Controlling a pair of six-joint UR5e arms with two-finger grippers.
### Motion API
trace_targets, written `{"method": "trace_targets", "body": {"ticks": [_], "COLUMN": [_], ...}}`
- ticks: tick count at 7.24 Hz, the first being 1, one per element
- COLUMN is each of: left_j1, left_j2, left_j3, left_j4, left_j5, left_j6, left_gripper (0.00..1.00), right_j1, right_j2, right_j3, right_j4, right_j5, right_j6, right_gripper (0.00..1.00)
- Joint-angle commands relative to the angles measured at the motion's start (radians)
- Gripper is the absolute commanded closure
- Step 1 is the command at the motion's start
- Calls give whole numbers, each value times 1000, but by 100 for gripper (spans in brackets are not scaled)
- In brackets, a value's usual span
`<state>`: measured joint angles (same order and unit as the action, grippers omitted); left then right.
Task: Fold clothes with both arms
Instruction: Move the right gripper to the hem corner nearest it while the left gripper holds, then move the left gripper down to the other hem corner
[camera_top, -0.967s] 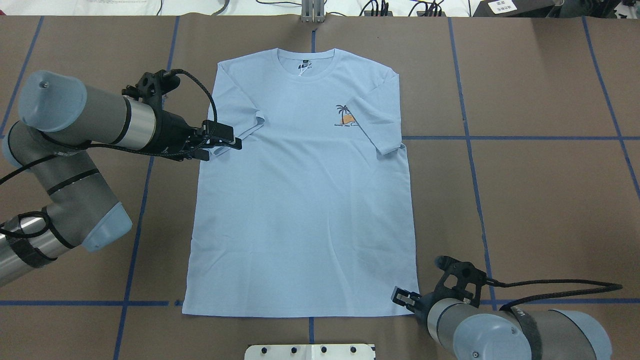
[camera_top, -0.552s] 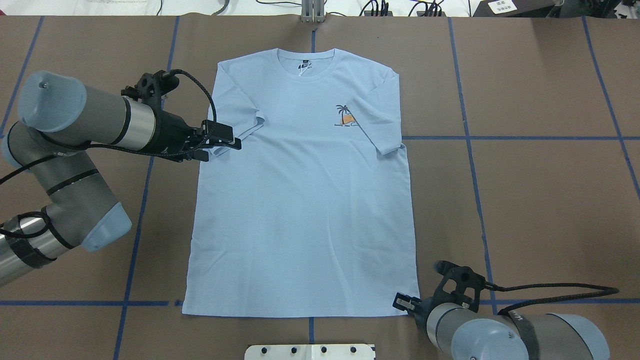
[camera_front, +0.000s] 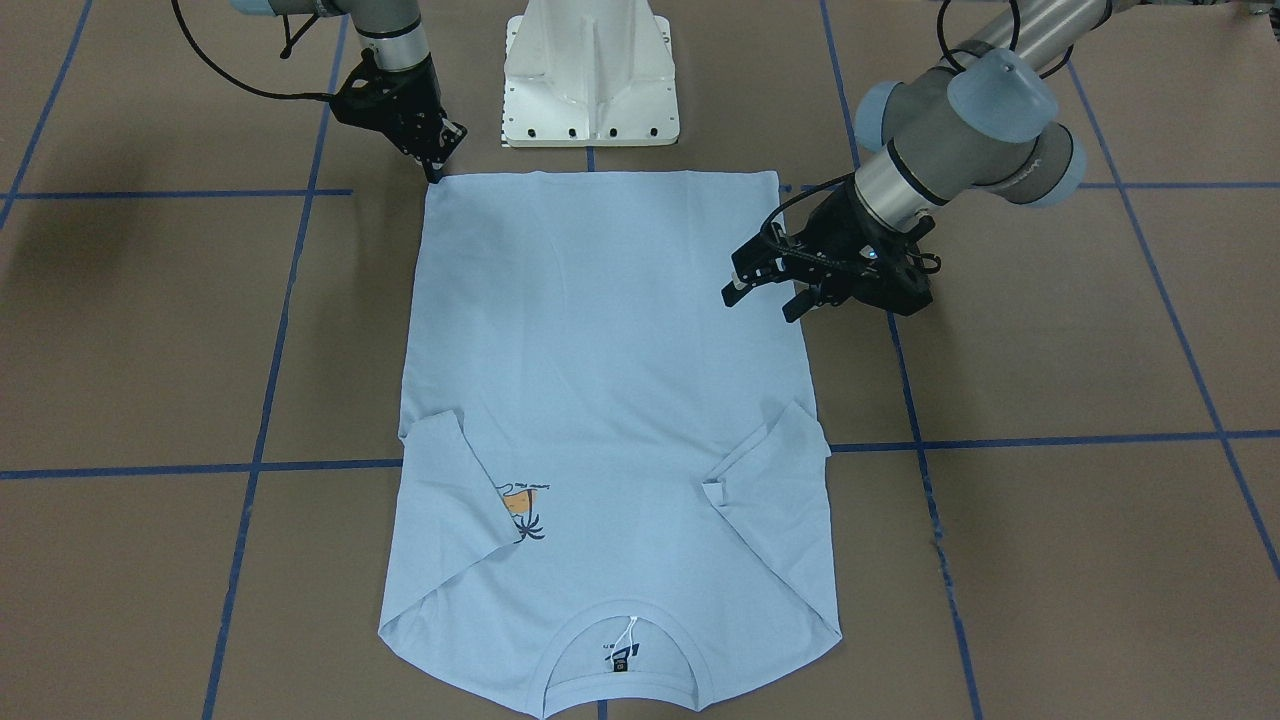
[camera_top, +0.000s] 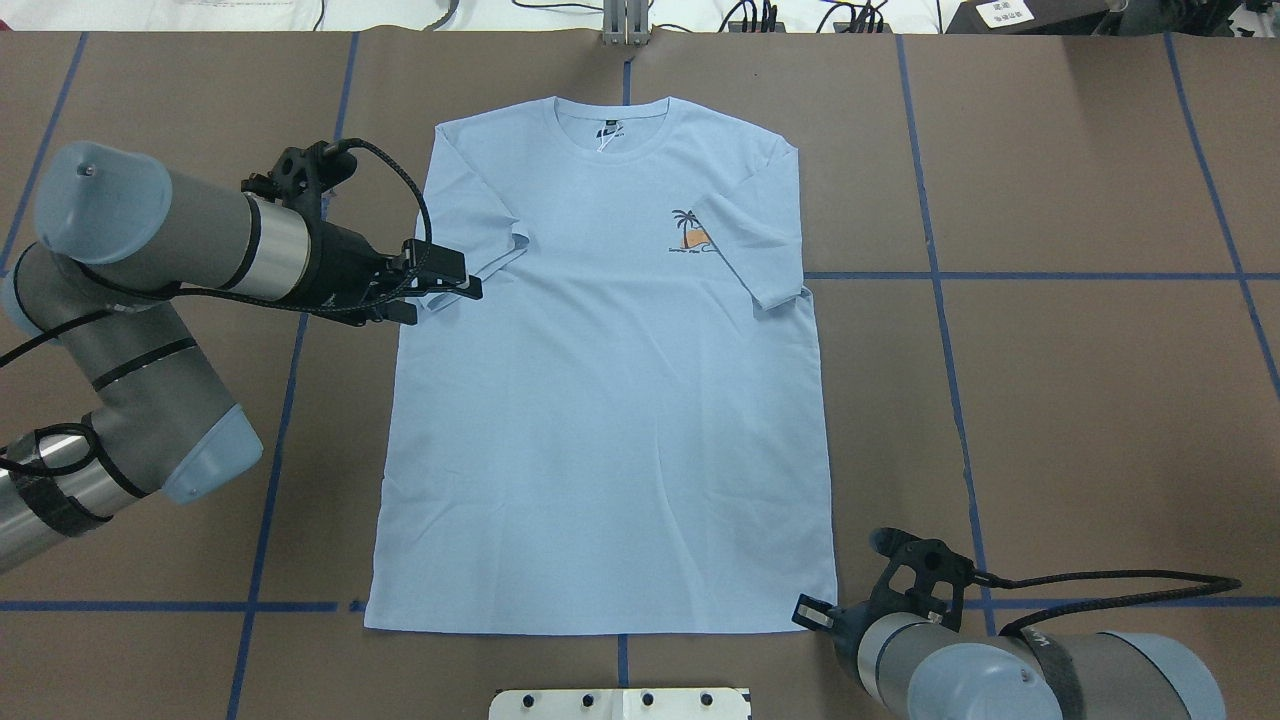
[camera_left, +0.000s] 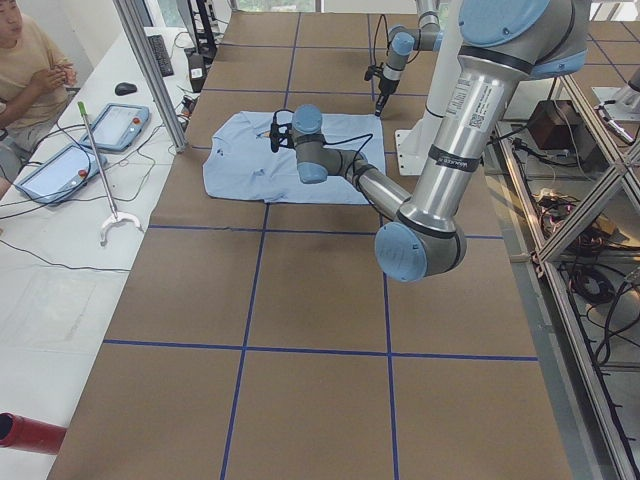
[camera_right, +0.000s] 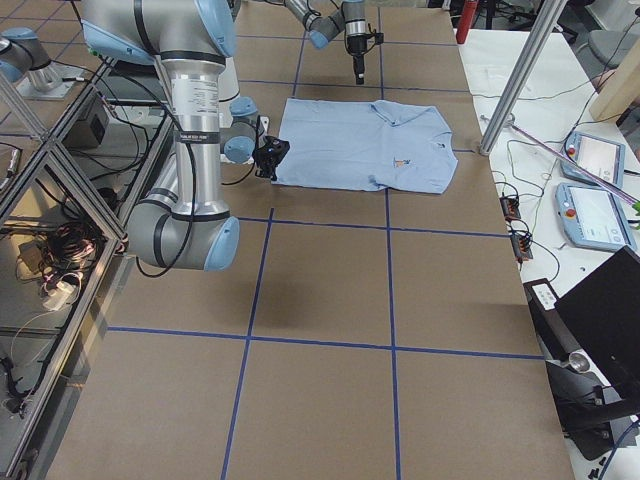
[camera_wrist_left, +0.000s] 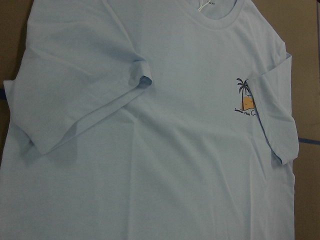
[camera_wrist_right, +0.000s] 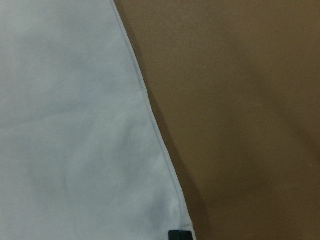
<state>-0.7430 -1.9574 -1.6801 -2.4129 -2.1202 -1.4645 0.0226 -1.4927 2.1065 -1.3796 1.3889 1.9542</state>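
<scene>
On the T-shirt (camera_wrist_left: 150, 160), a line of dark script sits at six o'clock of the palm print (camera_wrist_left: 246, 99), perhaps beginning "Summer"; the neck label (camera_front: 621, 661) carries dark marks too small to read.

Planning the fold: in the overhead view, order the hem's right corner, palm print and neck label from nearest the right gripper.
1. Hem corner, beside the right gripper.
2. Palm print, mid-chest.
3. Neck label, at the far collar.

Light blue T-shirt (camera_top: 600, 400) here, orange-and-dark palm print (camera_top: 690, 232) on the chest; brown table (camera_top: 1080, 420) crossed by blue tape lines (camera_top: 1000, 275).
</scene>
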Motion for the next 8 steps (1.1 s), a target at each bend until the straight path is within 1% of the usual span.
{"method": "trace_targets", "body": {"ticks": [1, 2, 3, 4, 5, 6, 7, 8], "left_j1": [1, 35, 101, 158, 213, 308, 338, 343], "left_j2": [8, 32, 75, 103, 109, 118, 118, 118], "left_j3": [-29, -50, -106, -169, -237, -266, -259, -257], "left_j4": [2, 2, 23, 117, 218, 326, 407, 417], "left_j5": [-3, 8, 40, 118, 164, 252, 250, 255], "left_j6": [-80, -142, -186, -186, -185, -174, -159, -127], "left_gripper": [1, 1, 1, 1, 4, 8, 9, 3], "right_j1": [-10, -7, -6, -6, -6, -6, -6, -4], "right_j2": [-5, -6, -15, -30, -44, -44, -44, -44], "right_j3": [9, 23, 36, 46, 53, 55, 56, 56], "right_j4": [1, 1, -1, 1, -1, -1, 1, 1], "right_j5": [1, 1, 1, 1, 1, 1, 1, 1], "right_j6": [-1, -4, -5, -5, -5, -6, -5, -5], "right_gripper": [100, 100, 100, 100, 100, 100, 100, 100]}}
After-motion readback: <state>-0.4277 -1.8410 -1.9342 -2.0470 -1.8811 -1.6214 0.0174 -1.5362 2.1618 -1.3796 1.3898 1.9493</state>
